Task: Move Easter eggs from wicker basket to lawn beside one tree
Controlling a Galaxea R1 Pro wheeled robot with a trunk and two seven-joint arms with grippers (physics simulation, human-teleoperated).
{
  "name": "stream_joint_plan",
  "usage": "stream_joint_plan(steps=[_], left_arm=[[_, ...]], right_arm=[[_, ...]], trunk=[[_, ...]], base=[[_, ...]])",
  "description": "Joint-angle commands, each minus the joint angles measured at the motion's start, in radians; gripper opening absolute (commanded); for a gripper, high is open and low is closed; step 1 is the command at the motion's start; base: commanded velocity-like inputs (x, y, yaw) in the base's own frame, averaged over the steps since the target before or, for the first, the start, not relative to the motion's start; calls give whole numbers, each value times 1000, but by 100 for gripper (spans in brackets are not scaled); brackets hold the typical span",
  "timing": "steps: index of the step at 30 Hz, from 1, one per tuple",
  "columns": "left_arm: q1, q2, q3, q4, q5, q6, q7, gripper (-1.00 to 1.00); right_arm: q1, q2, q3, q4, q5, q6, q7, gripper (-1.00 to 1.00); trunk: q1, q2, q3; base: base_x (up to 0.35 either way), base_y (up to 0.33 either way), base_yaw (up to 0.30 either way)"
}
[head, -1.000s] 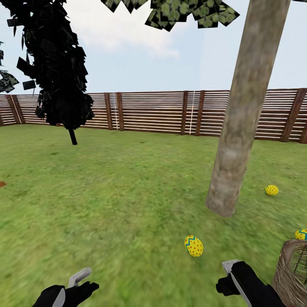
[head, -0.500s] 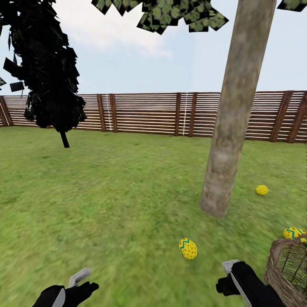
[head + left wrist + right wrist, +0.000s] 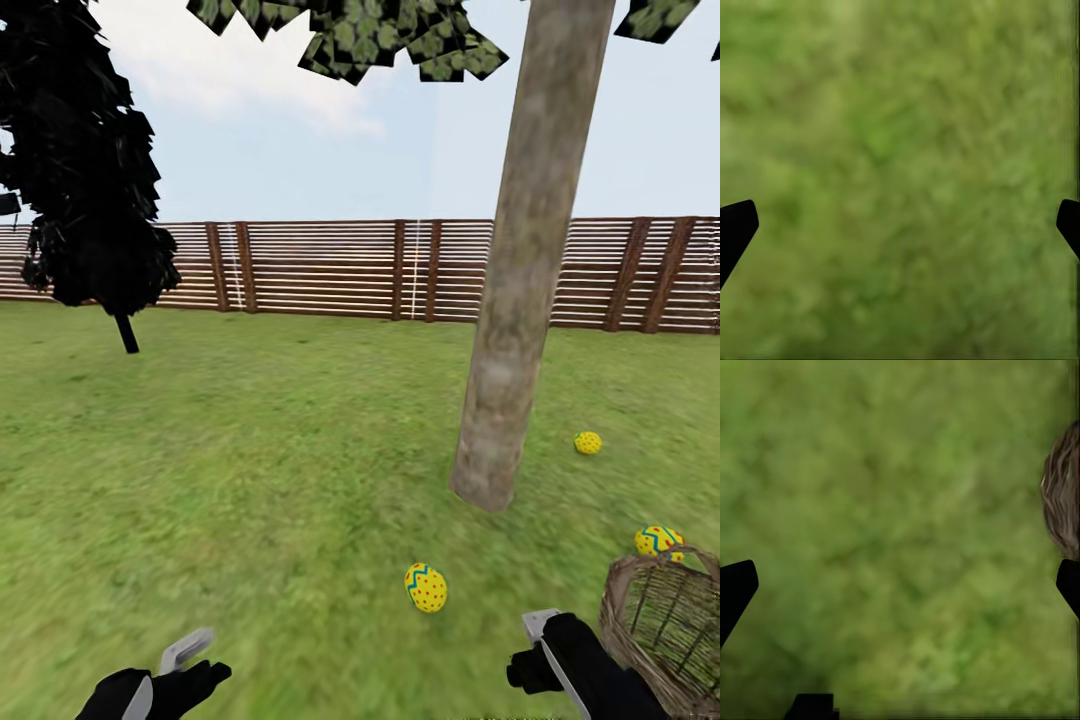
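Three yellow Easter eggs lie on the lawn (image 3: 280,480) around the pale trunk of the tree (image 3: 500,340). One egg (image 3: 426,587) is in front of its base, one egg (image 3: 588,442) is to its right, and one egg (image 3: 659,541) lies just beyond the far rim of the wicker basket (image 3: 660,625). The basket stands at the lower right, and the part of its inside that shows holds no egg. My right gripper (image 3: 540,640) (image 3: 900,585) hangs open beside the basket (image 3: 1063,499). My left gripper (image 3: 188,655) (image 3: 900,225) is open over bare grass.
A brown slat fence (image 3: 330,268) closes the far side of the garden. A small all-black tree (image 3: 90,170) stands at the back left. Open grass stretches between it and the trunk.
The whole picture has slid left, so the camera has turned right; more of the basket shows now. Both arms hold the same pose and the eggs lie where they were.
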Motion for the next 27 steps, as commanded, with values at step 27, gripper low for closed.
stream_joint_plan(steps=[27], left_arm=[[0, 0, 5, -2, 2, 8, -4, 100]], right_arm=[[-1, -2, 3, -1, 11, 4, 8, 100]], trunk=[[-104, 189, 84]], base=[[0, 0, -91]])
